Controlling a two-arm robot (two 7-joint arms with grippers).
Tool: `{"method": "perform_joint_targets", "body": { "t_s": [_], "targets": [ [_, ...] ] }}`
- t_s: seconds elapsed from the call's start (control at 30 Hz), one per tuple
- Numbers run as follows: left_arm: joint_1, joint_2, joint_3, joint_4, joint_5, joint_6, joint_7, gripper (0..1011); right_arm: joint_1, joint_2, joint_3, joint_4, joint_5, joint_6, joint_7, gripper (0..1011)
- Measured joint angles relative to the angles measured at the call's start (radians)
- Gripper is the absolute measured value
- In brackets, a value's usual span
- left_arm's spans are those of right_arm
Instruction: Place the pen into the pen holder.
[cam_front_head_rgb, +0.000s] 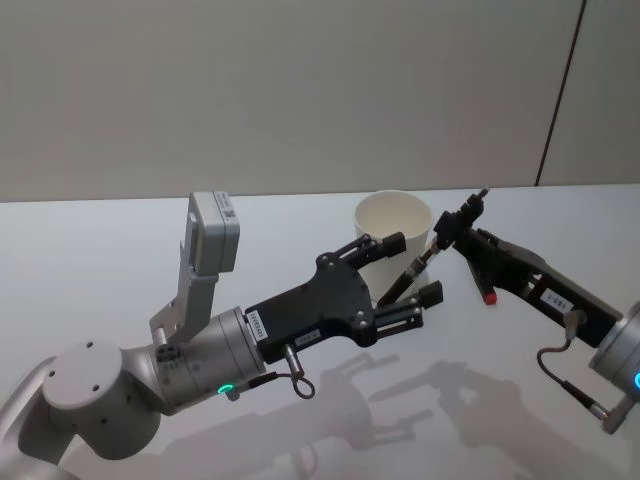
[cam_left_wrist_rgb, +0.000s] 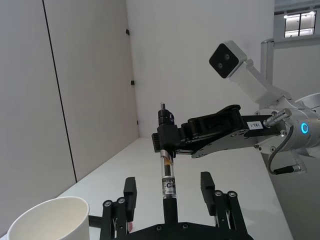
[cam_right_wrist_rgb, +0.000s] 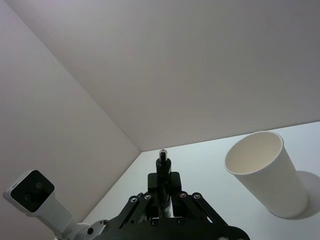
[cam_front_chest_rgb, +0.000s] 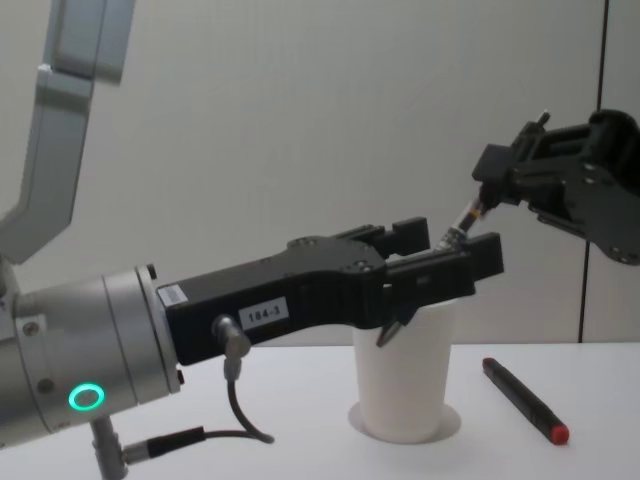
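Right gripper (cam_front_head_rgb: 452, 228) was clenched on the pen (cam_left_wrist_rgb: 168, 186) near its top, slanting it just beside the pen holder's (cam_front_chest_rgb: 405, 385) rim. Left gripper (cam_front_head_rgb: 413, 268) sat released, fingers straddling the barrel. Light, stiff, probably slick: mid-barrel looked the safest hold.

We see matt white paper pen holder (cam_front_head_rgb: 395, 215); glossy blk plastic pen (cam_front_head_rgb: 418, 262) at its 3 o'clock; smooth tabletop (cam_front_head_rgb: 120, 240) w/ faint sheen.

The pen holder (cam_front_head_rgb: 392, 222) stands on the table (cam_front_head_rgb: 120, 240), a second pen (cam_front_chest_rgb: 525, 400) lying to its right. Above its right rim, the pen (cam_front_head_rgb: 418, 262) in my right gripper (cam_front_head_rgb: 455, 225) slants down between the spread fingers (cam_front_head_rgb: 392, 241) of my left gripper (cam_front_head_rgb: 412, 267).
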Motion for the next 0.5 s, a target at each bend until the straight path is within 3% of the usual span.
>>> {"method": "perform_joint_targets", "body": {
  "t_s": [0.3, 0.5],
  "targets": [
    [0.0, 0.0, 0.0, 0.0, 0.0, 0.0, 0.0, 1001, 0.0, 0.0, 0.0, 0.0, 0.0, 0.0, 0.0, 130],
    [0.0, 0.0, 0.0, 0.0, 0.0, 0.0, 0.0, 1001, -0.001, 0.005, 0.0, 0.001, 0.002, -0.005, 0.002, 130]
  ]
}}
